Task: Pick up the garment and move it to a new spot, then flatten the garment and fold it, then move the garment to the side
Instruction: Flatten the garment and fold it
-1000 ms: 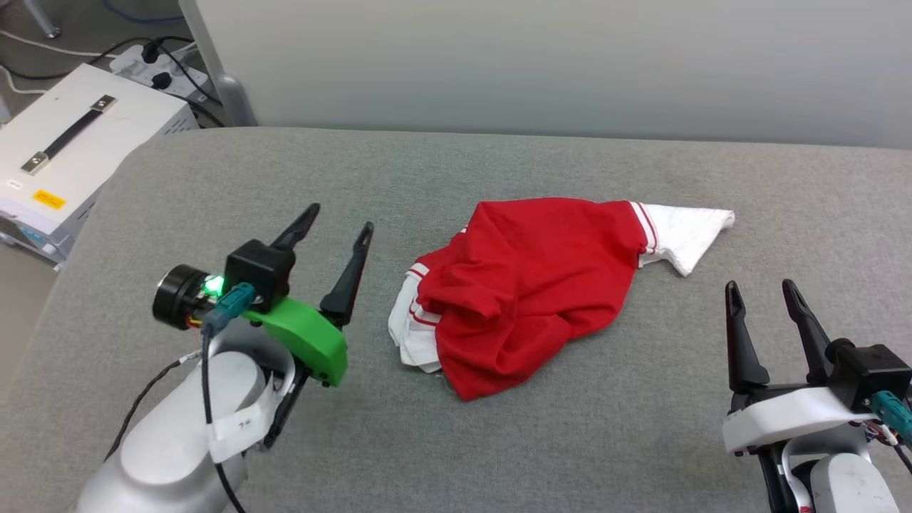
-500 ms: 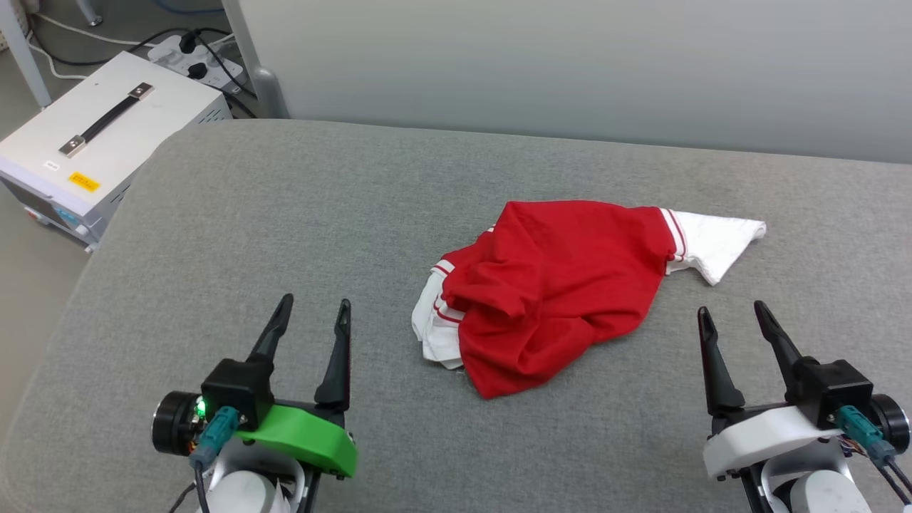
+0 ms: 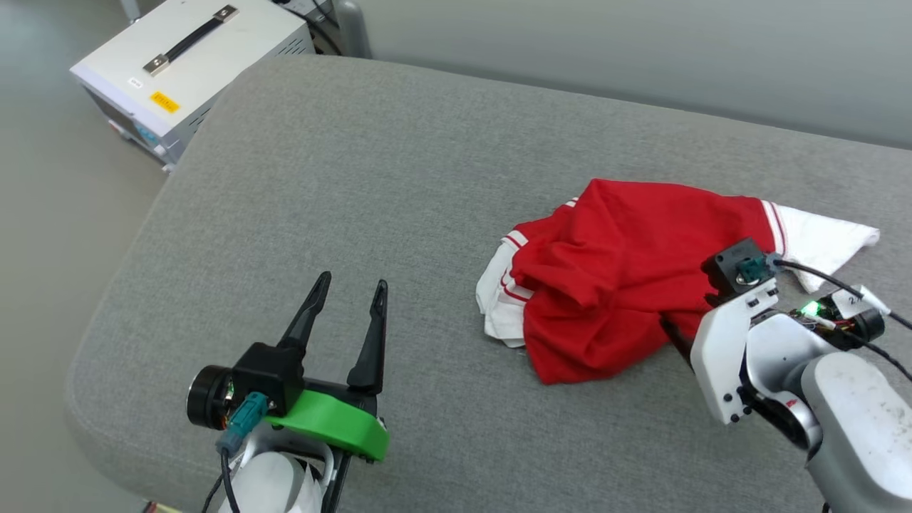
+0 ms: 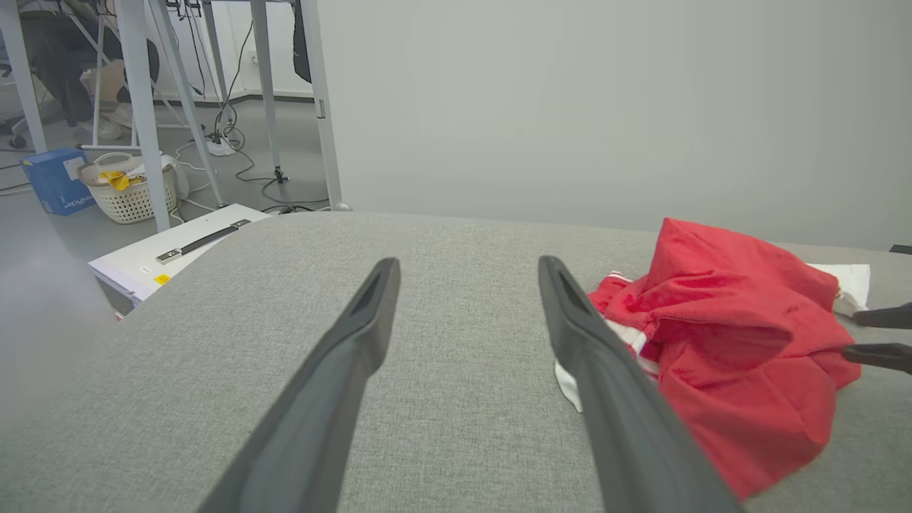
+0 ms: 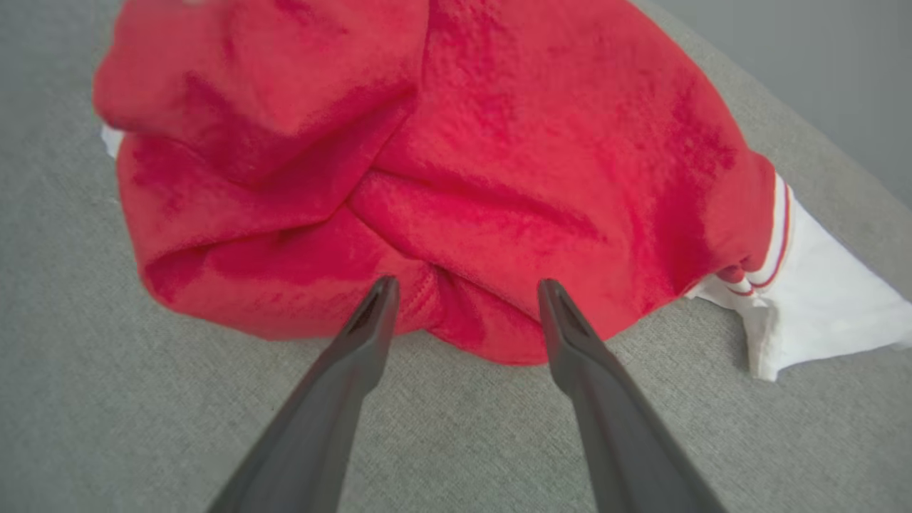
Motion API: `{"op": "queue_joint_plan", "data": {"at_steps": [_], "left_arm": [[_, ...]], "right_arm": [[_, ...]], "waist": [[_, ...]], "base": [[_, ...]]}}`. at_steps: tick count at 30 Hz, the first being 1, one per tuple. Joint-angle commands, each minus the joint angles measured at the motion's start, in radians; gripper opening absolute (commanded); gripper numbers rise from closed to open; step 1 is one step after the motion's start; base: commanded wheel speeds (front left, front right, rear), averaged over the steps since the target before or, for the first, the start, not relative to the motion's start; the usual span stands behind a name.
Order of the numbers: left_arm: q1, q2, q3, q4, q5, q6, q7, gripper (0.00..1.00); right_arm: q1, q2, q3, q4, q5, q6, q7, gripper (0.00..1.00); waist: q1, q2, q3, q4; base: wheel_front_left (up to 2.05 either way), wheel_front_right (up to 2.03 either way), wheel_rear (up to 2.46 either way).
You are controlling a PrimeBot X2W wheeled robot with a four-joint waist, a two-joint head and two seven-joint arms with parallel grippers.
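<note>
A white metal box with a black strap handle (image 3: 192, 64) is seen at the far left, beside the far corner of the grey fabric-covered table (image 3: 342, 164). The left gripper (image 3: 353, 281), mounted on a green bracket, is held above the table's near left part; its two dark fingers (image 3: 370, 335) are spread apart and nothing is grasped between them. Right of the table's middle, the red jersey-style garment with white, red-striped sleeves (image 3: 627, 278) is laid in a crumpled heap, well apart from the left gripper. The right gripper (image 5: 467, 283) is positioned at the heap's near edge, its fingers (image 5: 356, 356) released and set astride a red fold; contact with the cloth cannot be told. One white sleeve (image 3: 819, 242) is stretched out flat at the far right
</note>
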Motion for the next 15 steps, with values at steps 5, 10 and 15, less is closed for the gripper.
{"op": "queue_joint_plan", "data": {"at_steps": [5,10,15], "left_arm": [[-0.035,-0.041,0.026,0.014,0.05,-0.03,-0.006,1.0],[-0.043,-0.065,0.046,0.021,0.066,-0.049,-0.006,1.0],[-0.046,-0.075,0.067,0.03,0.082,-0.06,-0.006,1.0]], "right_arm": [[-0.082,-0.057,0.02,0.055,0.049,-0.001,0.176,1.0],[-0.109,-0.091,0.052,0.118,0.049,-0.001,0.219,1.0],[-0.105,-0.105,0.079,0.169,0.072,-0.001,0.238,0.33]], "waist": [[0.0,0.0105,0.075,0.108],[0.0,0.0105,0.097,0.146],[0.0,0.0105,0.1,0.149]], "base": [[0.0,0.0,0.0],[0.0,0.0,0.0],[0.0,0.0,0.0]]}}
